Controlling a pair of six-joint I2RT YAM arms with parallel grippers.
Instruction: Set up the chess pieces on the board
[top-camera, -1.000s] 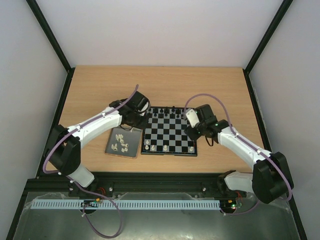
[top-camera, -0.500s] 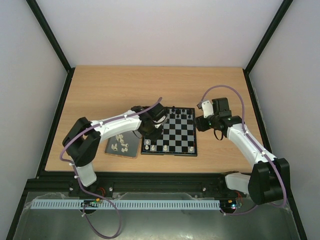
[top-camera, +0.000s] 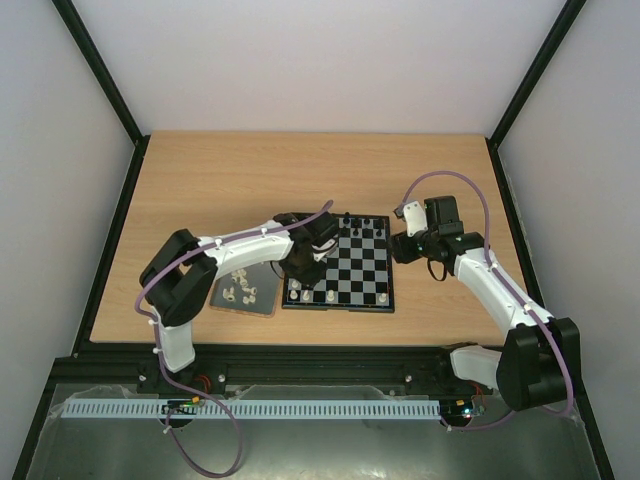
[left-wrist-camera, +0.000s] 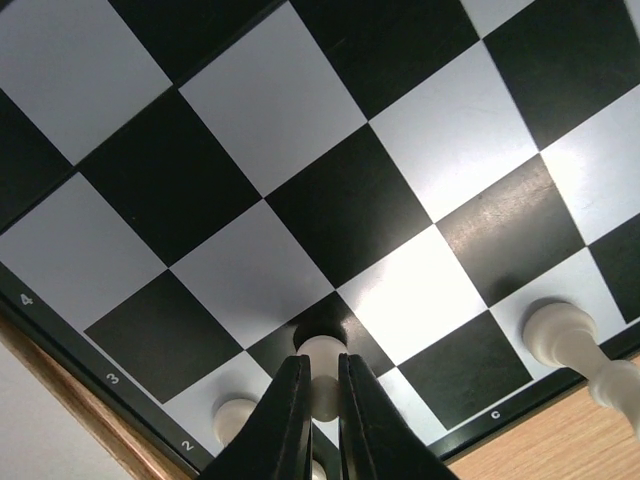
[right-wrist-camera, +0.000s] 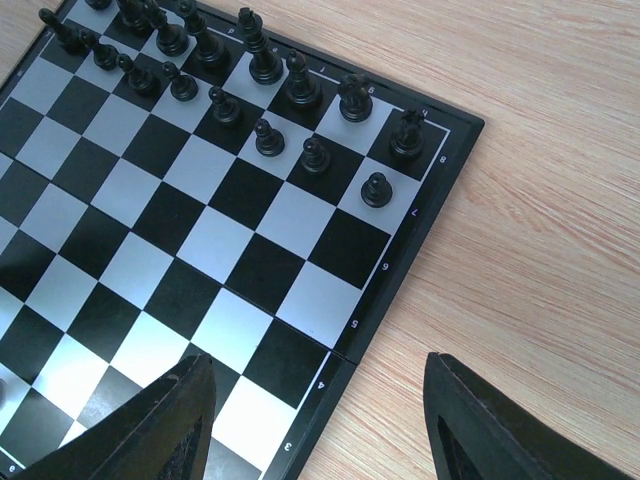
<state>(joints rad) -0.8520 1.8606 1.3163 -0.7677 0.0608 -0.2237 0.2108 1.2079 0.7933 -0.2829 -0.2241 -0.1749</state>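
Between the closed fingers of the left gripper (left-wrist-camera: 322, 362), a white chess piece (left-wrist-camera: 322, 395) is pinched over a dark square near the near left corner of the board (top-camera: 352, 262). Other white pieces (left-wrist-camera: 558, 335) are stood along the board's near edge, and more are seen lying in the tray (top-camera: 268, 300) just left of it. Black pieces (right-wrist-camera: 262, 60) are ranked along the far side. At the board's right edge, the right gripper (right-wrist-camera: 318, 440) is held open, with nothing between its jaws.
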